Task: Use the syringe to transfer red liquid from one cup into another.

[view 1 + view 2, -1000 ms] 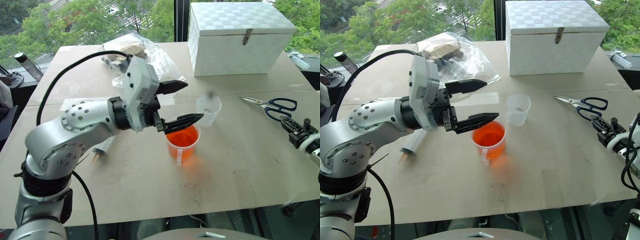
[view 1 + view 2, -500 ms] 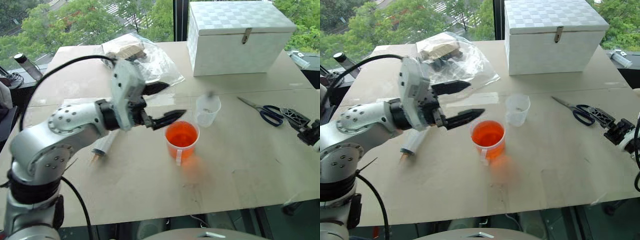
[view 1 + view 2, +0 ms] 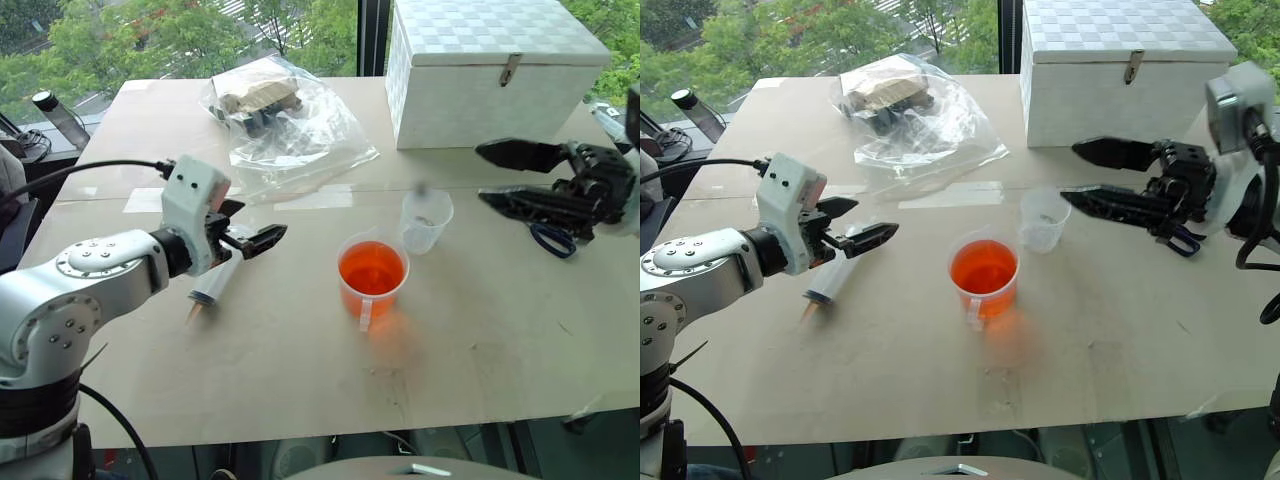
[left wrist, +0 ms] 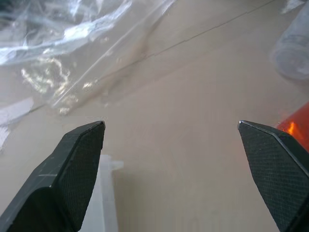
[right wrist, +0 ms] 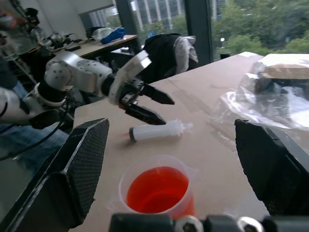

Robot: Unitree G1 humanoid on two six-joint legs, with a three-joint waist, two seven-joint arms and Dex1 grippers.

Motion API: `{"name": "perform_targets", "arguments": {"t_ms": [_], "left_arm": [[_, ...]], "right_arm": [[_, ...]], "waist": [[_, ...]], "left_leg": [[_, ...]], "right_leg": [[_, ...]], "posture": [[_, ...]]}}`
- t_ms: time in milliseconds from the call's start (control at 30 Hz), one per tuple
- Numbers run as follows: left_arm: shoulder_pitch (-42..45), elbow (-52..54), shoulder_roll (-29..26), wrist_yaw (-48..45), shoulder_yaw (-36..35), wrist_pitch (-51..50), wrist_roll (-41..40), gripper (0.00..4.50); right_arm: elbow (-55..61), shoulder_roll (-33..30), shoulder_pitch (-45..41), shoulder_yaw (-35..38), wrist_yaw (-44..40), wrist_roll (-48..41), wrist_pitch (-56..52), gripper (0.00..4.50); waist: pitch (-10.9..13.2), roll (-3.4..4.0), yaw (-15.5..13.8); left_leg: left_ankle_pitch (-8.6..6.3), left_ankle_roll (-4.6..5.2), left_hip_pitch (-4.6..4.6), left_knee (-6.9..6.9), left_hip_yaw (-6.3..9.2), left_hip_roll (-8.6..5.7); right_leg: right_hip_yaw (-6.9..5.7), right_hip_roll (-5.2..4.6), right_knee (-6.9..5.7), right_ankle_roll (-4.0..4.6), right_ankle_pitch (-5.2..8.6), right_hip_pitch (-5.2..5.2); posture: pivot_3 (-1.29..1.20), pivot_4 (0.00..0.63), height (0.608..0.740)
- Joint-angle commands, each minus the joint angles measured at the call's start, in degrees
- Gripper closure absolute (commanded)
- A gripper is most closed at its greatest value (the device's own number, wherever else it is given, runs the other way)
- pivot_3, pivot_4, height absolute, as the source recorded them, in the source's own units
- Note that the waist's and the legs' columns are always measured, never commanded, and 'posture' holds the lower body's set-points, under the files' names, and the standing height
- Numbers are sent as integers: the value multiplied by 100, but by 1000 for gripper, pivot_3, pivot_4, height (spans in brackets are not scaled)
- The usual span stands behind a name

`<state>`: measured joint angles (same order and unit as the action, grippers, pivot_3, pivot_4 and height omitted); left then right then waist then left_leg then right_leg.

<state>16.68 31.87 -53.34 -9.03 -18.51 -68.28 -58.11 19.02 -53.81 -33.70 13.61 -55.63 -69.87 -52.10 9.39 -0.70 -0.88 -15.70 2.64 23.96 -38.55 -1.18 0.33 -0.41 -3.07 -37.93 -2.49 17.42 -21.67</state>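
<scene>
While hanging wide open and empty over the syringe [image 3: 830, 282] by the desk's left edge, left gripper [image 3: 854, 222] — ready to drop and pinch (right gripper [image 3: 1095, 172] also wide, empty).

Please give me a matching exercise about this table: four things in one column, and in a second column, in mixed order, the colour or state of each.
1. syringe
2. beaker
3. small cup
4. box

a. colourless, upright beside the beaker
b. white, lid shut
c. lying flat on the table
d. holds orange-red liquid

Pairs: 1-c, 2-d, 3-a, 4-b
</scene>
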Motion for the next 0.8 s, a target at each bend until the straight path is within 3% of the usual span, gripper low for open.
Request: {"name": "perform_targets", "arguments": {"t_ms": [33,167,400,600,800], "left_arm": [[-133,-29,73,200,-390,-254,1,0],[-161,-188,185,221,-362,-440,41,0],[-95,-592,217,11,-209,-481,332,0],[69,-952,311,-156,-12,-462,694,0],[83,-992,460,-273,74,-469,896,0]], "right_arm": [[399,-190,-324,-193,-347,116,-15,75],[574,-395,-483,-567,-310,452,-217,75],[845,-414,-880,-442,-17,120,-469,75],[1017,-431,-924,-594,64,996,75,75],[982,-202,-909,-609,172,1336,332,75]], "waist": [[0,0,9],[-1,-3,10],[-1,-3,30],[-2,-3,20],[-4,-7,26]], "left_leg": [[0,0,0,0,1,0],[1,-1,-8,1,3,0],[2,-3,-8,4,2,0],[2,-4,-8,3,1,-1],[3,-4,-8,3,1,-1]], "right_leg": [[-1,0,0,0,0,0],[-2,-1,-6,1,0,3],[-1,-3,-5,2,0,1],[-1,-3,-7,2,0,0],[-1,-3,-6,2,0,1]], "posture": [[0,150,740],[0,150,740],[0,150,740],[0,150,740],[0,150,740]]}}
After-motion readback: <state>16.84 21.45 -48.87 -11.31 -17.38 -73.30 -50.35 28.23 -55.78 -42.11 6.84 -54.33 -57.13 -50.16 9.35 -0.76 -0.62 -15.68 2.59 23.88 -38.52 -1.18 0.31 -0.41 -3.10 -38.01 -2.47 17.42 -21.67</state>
